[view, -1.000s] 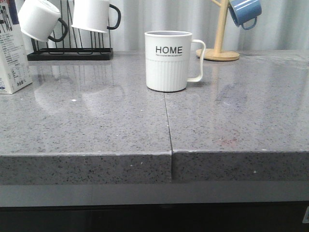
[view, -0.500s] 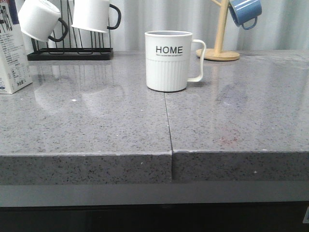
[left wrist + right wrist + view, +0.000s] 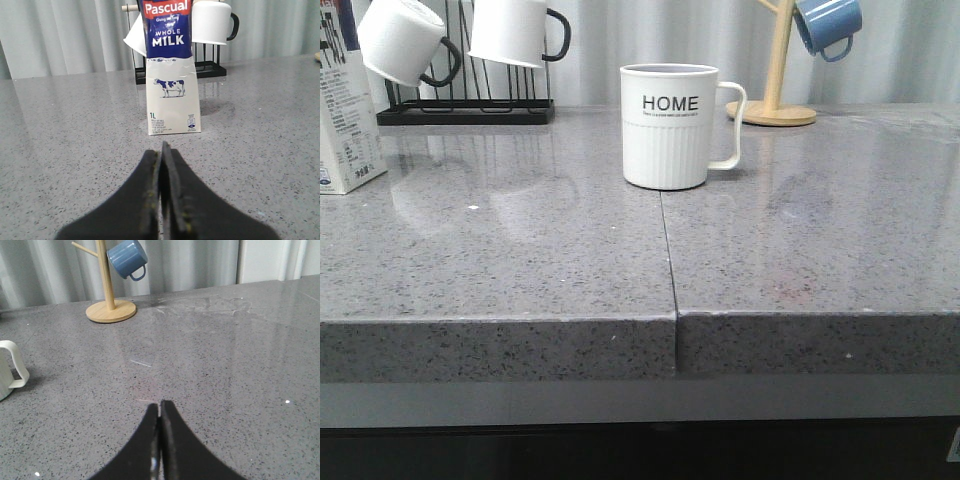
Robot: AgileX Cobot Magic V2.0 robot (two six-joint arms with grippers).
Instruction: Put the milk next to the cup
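Milk (image 3: 171,70) stands upright on desk (image 3: 260,125), dead ahead at 12 o'clock of left gripper (image 3: 163,150), the nearer arm; both jaws pressed together, empty.

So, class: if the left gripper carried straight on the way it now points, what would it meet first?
Most likely the milk. The left gripper, jaws shut, points almost directly at the carton's lower front, with only bare countertop between them.
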